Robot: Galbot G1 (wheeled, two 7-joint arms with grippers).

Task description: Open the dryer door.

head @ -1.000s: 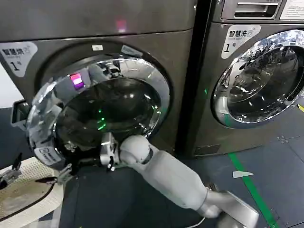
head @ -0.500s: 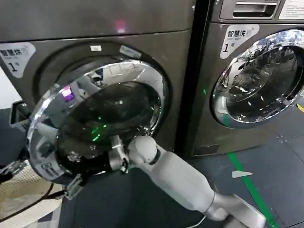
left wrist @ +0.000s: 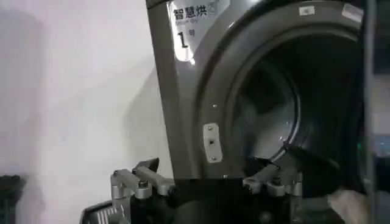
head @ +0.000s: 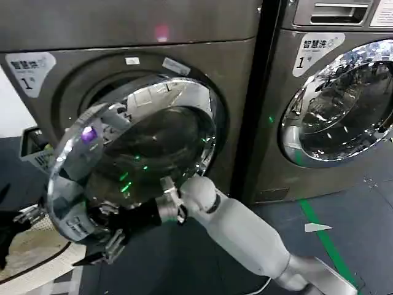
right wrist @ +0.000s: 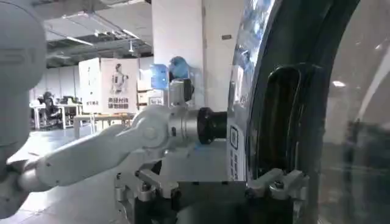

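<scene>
Currently on view, largest first.

Dryer [head: 141, 37]: grey front-loading machine on the robot's left side of the head view, drum mouth exposed behind the door. A second machine [head: 331, 104] with its own round door stands just beside it, shut and untouched.

Dryer door [head: 147, 141]: chrome ring round dark bulging glass, partly swung out from the drum opening, hinged on its right side, free edge toward the robot. Judged well begun but not fully open.

Right arm [head: 239, 227]: white, reaching low across the door's lower front.

Right gripper [head: 104, 239]: at the door's lower rim, fingers spread on either side of that edge; in the right wrist view the rim [right wrist: 274, 122] stands between them, but the views do not settle whether they actually clamp it.

Left gripper [left wrist: 207, 185]: beside the dryer's left edge, fingers apart, empty, idle.

Risk: if contact is only a hook on polished chrome, the fingers could slide off as the swing arc widens, and the door may drift back.
</scene>
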